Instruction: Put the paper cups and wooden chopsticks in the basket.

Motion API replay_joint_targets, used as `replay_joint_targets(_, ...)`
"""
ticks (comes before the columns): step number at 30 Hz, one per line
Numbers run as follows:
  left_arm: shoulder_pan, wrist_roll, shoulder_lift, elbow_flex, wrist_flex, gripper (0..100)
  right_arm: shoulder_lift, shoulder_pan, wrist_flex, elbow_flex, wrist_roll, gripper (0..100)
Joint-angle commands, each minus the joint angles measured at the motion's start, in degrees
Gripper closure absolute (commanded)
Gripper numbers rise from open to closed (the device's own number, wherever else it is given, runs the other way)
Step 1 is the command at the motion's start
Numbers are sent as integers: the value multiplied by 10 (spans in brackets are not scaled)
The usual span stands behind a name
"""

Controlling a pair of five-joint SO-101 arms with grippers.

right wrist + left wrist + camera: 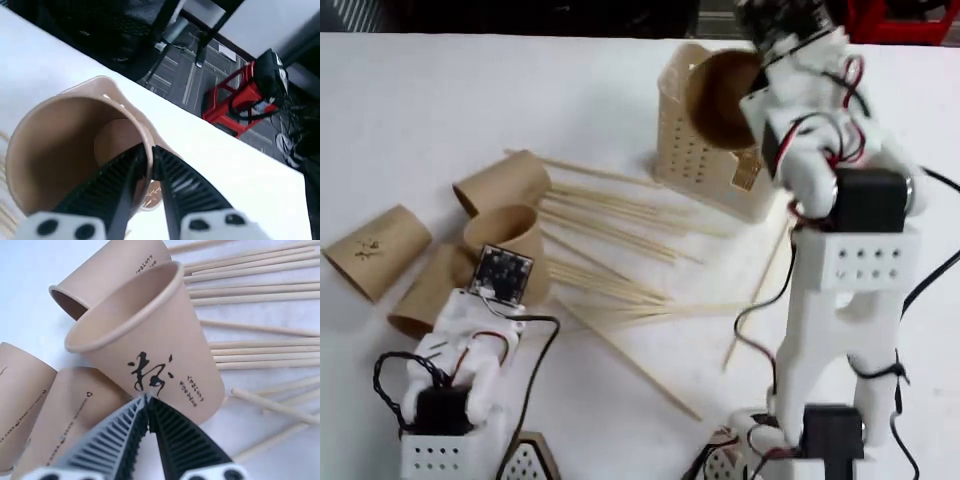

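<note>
My right gripper (148,150) is shut on the rim of a brown paper cup (65,145), one finger inside and one outside. In the high view that paper cup (725,95) hangs tilted in the mouth of the cream perforated basket (695,155), under the right gripper (760,78). My left gripper (147,402) is shut with nothing between its fingers, and its tips rest against the side of a printed cup (145,340). This printed cup (510,235) sits among three lying cups (378,250). Wooden chopsticks (620,235) lie scattered between the cups and the basket.
The right arm's white body (845,290) stands tall at the table's right side. Loose chopsticks (250,290) fan out beside the left gripper. Behind the far table edge are a dark floor and a red stand (240,107).
</note>
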Motion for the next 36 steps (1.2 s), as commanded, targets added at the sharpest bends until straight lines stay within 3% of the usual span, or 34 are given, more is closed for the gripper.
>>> replay_joint_targets(1,-4,-7,-3,-6,-14,968,29,25,0,-62,-20,979)
replay_joint_targets(21,-4,-7,-3,-5,-14,968,186,61,-9,-84,-50,967)
replay_joint_targets(26,-4,-7,-3,-5,-14,968,184,60,-7,-84,-50,885)
replay_joint_targets(36,-4,-7,-3,-6,-14,968,112,37,29,-96,-49,882)
